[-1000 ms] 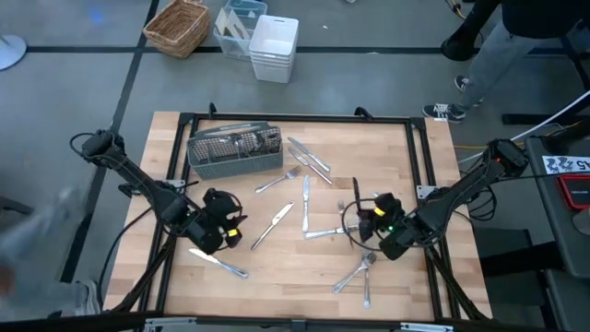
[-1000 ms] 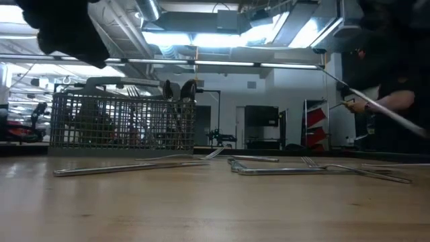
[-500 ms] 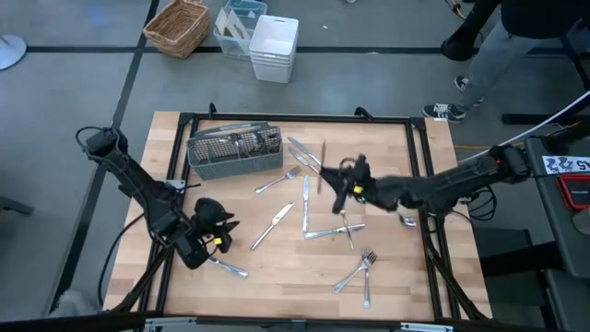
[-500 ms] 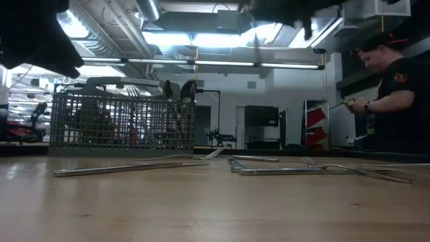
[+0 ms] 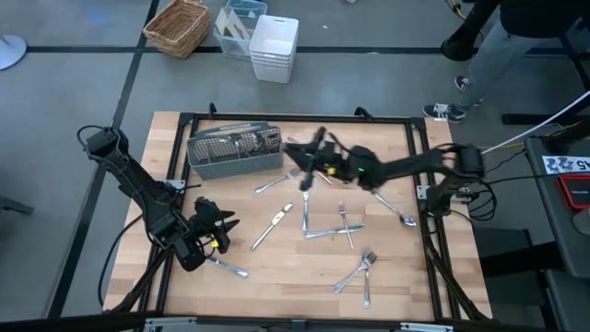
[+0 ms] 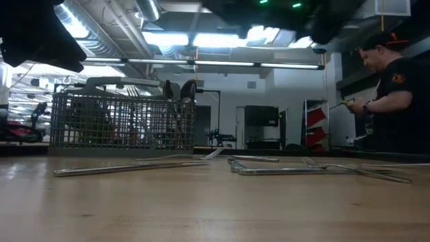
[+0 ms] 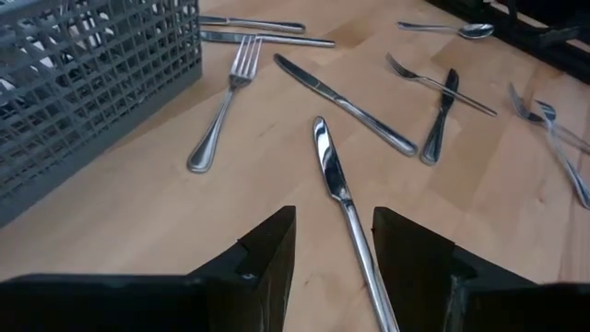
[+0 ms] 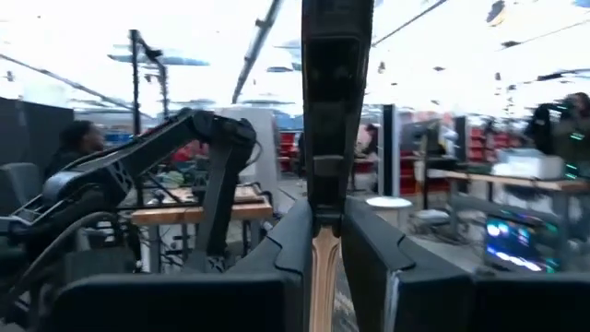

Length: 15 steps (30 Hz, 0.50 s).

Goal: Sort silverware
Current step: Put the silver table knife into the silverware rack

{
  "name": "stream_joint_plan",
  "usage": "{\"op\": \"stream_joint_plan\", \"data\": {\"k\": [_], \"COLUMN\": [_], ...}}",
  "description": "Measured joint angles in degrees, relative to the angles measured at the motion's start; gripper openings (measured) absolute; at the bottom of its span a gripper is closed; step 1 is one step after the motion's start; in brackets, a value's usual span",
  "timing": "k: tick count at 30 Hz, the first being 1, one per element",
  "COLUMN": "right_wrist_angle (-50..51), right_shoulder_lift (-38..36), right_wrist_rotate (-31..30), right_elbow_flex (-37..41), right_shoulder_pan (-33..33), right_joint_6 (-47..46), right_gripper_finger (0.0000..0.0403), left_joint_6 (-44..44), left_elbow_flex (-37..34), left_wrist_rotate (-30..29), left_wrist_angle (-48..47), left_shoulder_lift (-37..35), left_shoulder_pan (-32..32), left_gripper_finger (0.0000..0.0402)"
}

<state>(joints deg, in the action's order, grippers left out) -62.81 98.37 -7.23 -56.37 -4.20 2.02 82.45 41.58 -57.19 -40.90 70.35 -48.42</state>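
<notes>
Silverware lies scattered on the wooden table (image 5: 387,277): a fork (image 5: 277,181), knives (image 5: 306,198) (image 5: 274,224), forks (image 5: 355,272) and a spoon (image 5: 402,216). The grey mesh caddy (image 5: 235,150) stands at the far left with pieces in it. My left gripper (image 5: 219,229) is open near the left front. Its fingers are well above the table, short of a knife (image 7: 341,189) that lies flat on it. My right gripper (image 5: 313,157) is up over the table's far middle, beside the caddy. It is shut on one slim piece of silverware (image 8: 336,92). My right gripper pinches the piece between its two fingers at its lower end (image 8: 323,267). The piece runs crosswise to the fingers. It is lifted clear of the table.
A wicker basket (image 5: 177,26) and white bins (image 5: 274,46) stand on the floor beyond the table. A person stands at the far right (image 6: 396,87). A black frame (image 5: 419,148) borders the table. Bare wood lies along the near edge.
My right gripper has swung from the table's near right up and toward the far left, ending close to the caddy. It has tipped up from pointing down and carried the piece along. My left gripper has sunk a little toward the near left corner.
</notes>
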Motion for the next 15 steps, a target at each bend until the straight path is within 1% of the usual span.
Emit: {"op": "stream_joint_plan", "data": {"k": [5,8,10,15], "right_wrist_angle": [0.69,5.03,8.73,18.41], "right_shoulder_lift": [11.97,18.83,23.33,33.24], "right_wrist_rotate": [7.73,10.44,11.41,11.44], "right_elbow_flex": [-15.72,-26.09,-32.90,-47.93], "right_shoulder_pan": [-2.22,-3.13,-3.44,-3.46], "right_joint_6": [0.04,0.28,1.65,8.06], "right_gripper_finger": [0.0049,0.0049,0.0049,0.0049], "left_joint_6": [0.00,0.00,0.01,0.00], "left_elbow_flex": [-0.02,0.00,0.00,0.00], "left_wrist_rotate": [-0.02,-0.02,-0.02,-0.02], "left_wrist_angle": [-0.01,-0.10,-0.16,-0.20], "left_shoulder_lift": [0.00,0.00,0.00,0.00], "left_shoulder_pan": [-0.04,-0.66,-1.32,-3.14], "left_gripper_finger": [0.0138,0.0138,0.0138,0.0138]}}
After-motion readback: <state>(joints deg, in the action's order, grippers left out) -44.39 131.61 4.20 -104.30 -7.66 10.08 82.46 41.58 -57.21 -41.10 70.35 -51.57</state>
